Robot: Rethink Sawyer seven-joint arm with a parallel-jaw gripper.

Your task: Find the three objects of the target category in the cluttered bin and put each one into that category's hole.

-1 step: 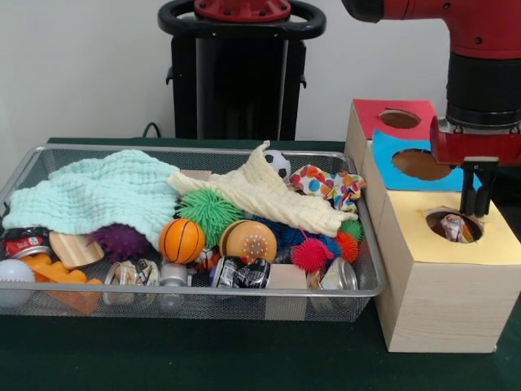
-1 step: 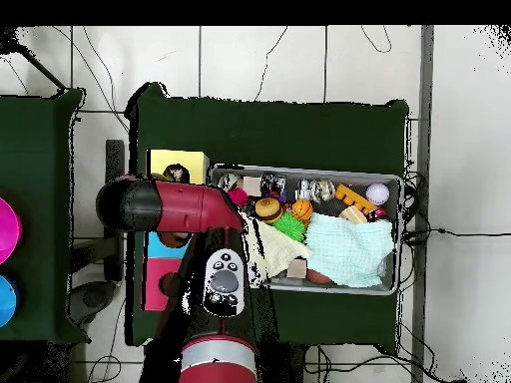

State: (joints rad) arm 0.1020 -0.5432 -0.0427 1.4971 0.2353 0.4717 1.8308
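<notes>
The end effector (image 1: 480, 191) hangs just above the round hole (image 1: 453, 225) in the yellow top of the wooden box (image 1: 440, 277), at the front end of that box. Its two dark fingers (image 1: 486, 189) point straight down and stand close together, with nothing between them, so it looks released and empty. Inside the yellow hole lies a crumpled, shiny object (image 1: 457, 229) (it is only partly seen through the opening, and I cannot tell what it is or how its long axis lies).

Behind the yellow section the box has a blue section with hole (image 1: 421, 164) and a red section with hole (image 1: 399, 119); the arm covers part of the blue one.

The wire bin (image 1: 49, 159) stands on the green desk (image 1: 203, 358), just beside the box. In it a mint green cloth (image 1: 98, 195) and a cream cloth (image 1: 260, 195) lie over other things and hide them partly. In front are an orange basketball (image 1: 181, 240), a green spiky ball (image 1: 210, 212), a pink spiky ball (image 1: 312, 254) and a purple spiky ball (image 1: 120, 240). Several crushed cans lie along the front wall; one crushed can (image 1: 242, 273) lies on its side with its long axis along that wall. A white ball (image 1: 15, 273) sits in the left corner.

In the overhead view the red arm (image 2: 180, 204) covers the middle of the box.
</notes>
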